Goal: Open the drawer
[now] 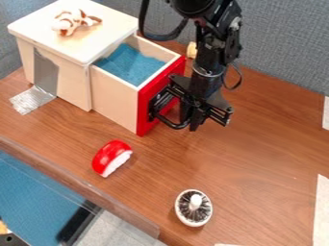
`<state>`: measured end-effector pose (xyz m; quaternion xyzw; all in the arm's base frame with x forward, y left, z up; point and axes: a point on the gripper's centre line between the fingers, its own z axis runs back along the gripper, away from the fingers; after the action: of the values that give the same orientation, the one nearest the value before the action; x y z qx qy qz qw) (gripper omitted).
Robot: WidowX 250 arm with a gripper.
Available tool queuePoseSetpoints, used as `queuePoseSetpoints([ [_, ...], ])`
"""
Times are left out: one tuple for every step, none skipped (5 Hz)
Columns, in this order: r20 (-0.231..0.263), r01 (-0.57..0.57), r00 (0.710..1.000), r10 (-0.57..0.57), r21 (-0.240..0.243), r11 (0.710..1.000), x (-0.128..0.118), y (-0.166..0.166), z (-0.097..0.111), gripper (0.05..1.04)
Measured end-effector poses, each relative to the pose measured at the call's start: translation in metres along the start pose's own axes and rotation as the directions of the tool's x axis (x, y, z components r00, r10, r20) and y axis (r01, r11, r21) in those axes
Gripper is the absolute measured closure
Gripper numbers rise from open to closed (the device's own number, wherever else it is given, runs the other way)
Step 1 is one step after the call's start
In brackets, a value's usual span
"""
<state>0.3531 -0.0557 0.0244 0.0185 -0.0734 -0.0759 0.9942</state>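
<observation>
The drawer (112, 98) stands open, drawn well out of its pale wooden cabinet (67, 89), its back end still inside. Its sides are plain, light wood; its front panel (145, 113) is bright red and partly hidden from where I stand. Blue material (132, 67) covers the bottom inside. It sits level and upright, low over the brown desk (257, 158).

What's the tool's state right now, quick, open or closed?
Tool: at the drawer's red front; whether it is open, closed or holding anything can't be told.
</observation>
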Motion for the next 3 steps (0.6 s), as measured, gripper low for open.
queuePoseSetpoints([
  [0.018, -0.025, 1.0, 0.025, -0.02, 0.999, 0.005, -0.004, 0.003, 0.657],
  [0.062, -0.081, 0.995, 0.081, -0.001, 0.997, 0.01, 0.001, 0.02, 0.348],
  [0.127, -0.092, 0.988, 0.093, -0.018, 0.996, 0.014, 0.001, 0.048, 0.1],
])
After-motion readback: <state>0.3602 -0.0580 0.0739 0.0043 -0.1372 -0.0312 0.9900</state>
